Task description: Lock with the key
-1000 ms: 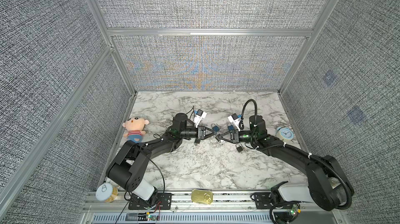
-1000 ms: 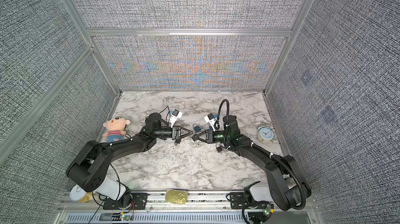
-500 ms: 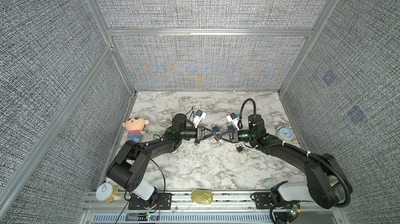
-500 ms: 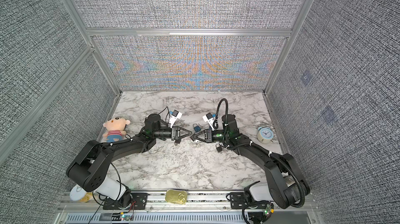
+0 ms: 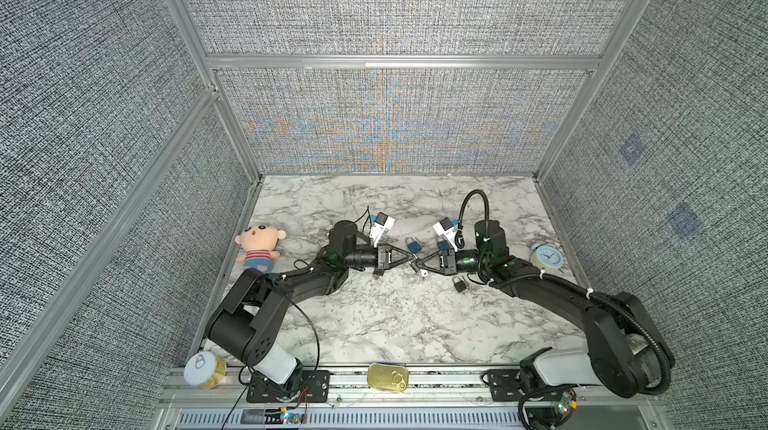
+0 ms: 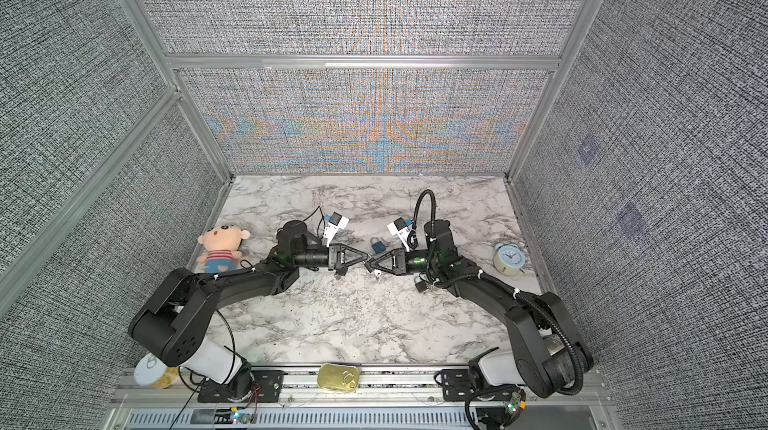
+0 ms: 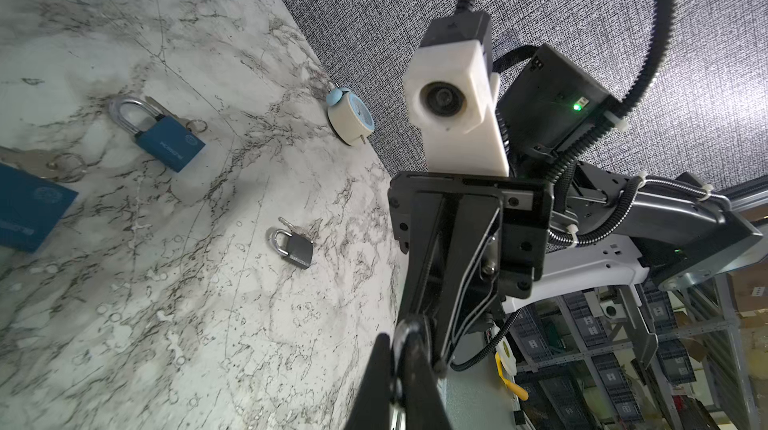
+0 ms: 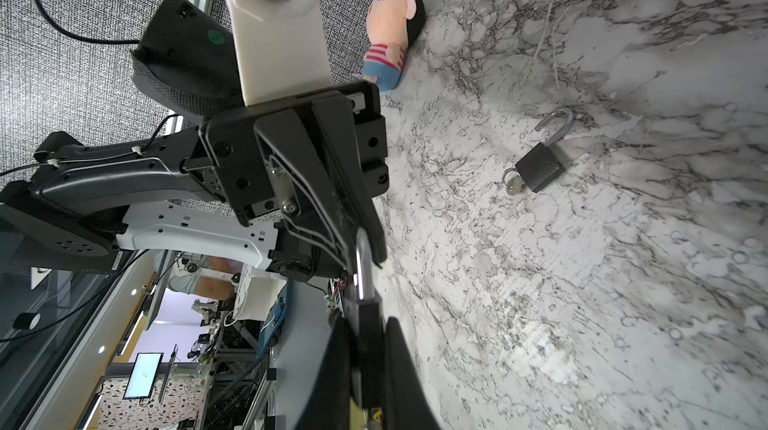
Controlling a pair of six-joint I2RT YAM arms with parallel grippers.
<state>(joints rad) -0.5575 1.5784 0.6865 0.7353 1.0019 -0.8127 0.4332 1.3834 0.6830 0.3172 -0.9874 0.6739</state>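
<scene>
Whereas a second ago the two tips stood apart, the left pincer (image 8: pixel 368 247) has now pressed together on the shackle (image 8: pixel 362 270) of the padlock (image 8: pixel 366 336). The padlock hangs in the air over the middle of the desk (image 5: pixel 395 324), its body between the fingers of the right pincer (image 5: pixel 417 266). Those fingers flank it closely; whether they still grip I cannot tell. This reads as a hand-over, likely freeing the right arm for the key, which I cannot make out for certain; a pale tag (image 5: pixel 423 272) dangles just below. The shackle is a bright, smooth steel hoop and the body a dark, matte block. The desk is glossy, grey-veined marble.
</scene>
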